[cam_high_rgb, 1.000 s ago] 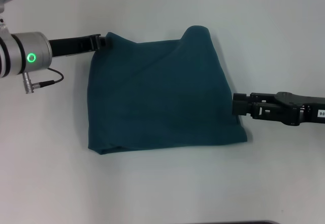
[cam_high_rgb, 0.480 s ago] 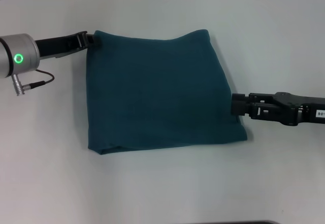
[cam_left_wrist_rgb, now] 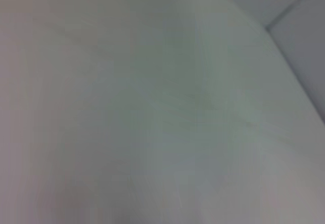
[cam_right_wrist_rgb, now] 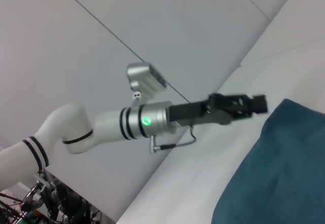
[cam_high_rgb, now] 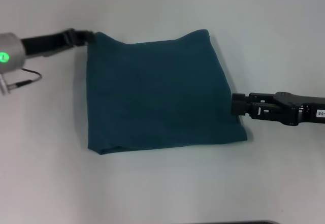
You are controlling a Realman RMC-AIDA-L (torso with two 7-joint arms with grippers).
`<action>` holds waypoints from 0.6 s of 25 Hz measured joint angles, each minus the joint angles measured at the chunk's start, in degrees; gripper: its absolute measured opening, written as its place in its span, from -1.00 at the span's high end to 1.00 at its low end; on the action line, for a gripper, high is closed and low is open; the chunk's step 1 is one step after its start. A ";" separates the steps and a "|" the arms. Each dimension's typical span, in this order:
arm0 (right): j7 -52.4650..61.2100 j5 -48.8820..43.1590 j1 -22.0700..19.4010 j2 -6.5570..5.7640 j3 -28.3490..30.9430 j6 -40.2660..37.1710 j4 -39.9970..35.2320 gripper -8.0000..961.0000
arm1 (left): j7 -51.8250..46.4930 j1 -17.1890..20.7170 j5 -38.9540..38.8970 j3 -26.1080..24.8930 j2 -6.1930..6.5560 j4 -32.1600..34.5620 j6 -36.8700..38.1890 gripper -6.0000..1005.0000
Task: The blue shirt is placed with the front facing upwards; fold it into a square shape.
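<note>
The blue shirt (cam_high_rgb: 160, 92) lies folded into a rough square on the white table (cam_high_rgb: 152, 183), plain side up, with no letters or collar showing. My left gripper (cam_high_rgb: 87, 34) is at its far left corner. In the right wrist view, that gripper (cam_right_wrist_rgb: 259, 103) hovers just off the shirt (cam_right_wrist_rgb: 274, 173), nearly closed and holding no cloth, with a sliver of table between them. My right gripper (cam_high_rgb: 234, 105) rests against the middle of the shirt's right edge. The left wrist view shows only a pale blurred surface.
Bare white table surrounds the shirt on all sides. A thin cable (cam_high_rgb: 23, 82) hangs from the left arm's wrist. A dark strip (cam_high_rgb: 238, 222) shows at the table's near edge.
The left gripper carried the raised far left corner outward and laid it down, then drew back to the left and let go. The far edge now lies flatter. The right arm has not moved.
</note>
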 joint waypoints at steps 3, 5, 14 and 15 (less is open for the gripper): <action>0.00 0.03 -0.14 -0.05 -0.01 -0.05 0.00 -0.48 | -0.85 3.21 -1.76 -4.58 -1.08 -6.13 3.39 0.75; 0.00 0.06 -0.21 -0.05 -0.02 -0.05 0.00 -0.48 | -1.08 4.63 -3.62 -6.08 -1.50 -8.54 6.23 0.57; 0.00 0.03 0.02 0.11 -0.14 0.08 0.00 -0.50 | -7.12 1.62 -8.13 -6.61 -1.64 2.12 14.95 -0.25; 0.00 0.04 0.02 0.03 -0.11 0.14 0.00 -0.51 | -7.37 1.12 -8.56 -7.04 -1.40 4.25 15.47 -0.27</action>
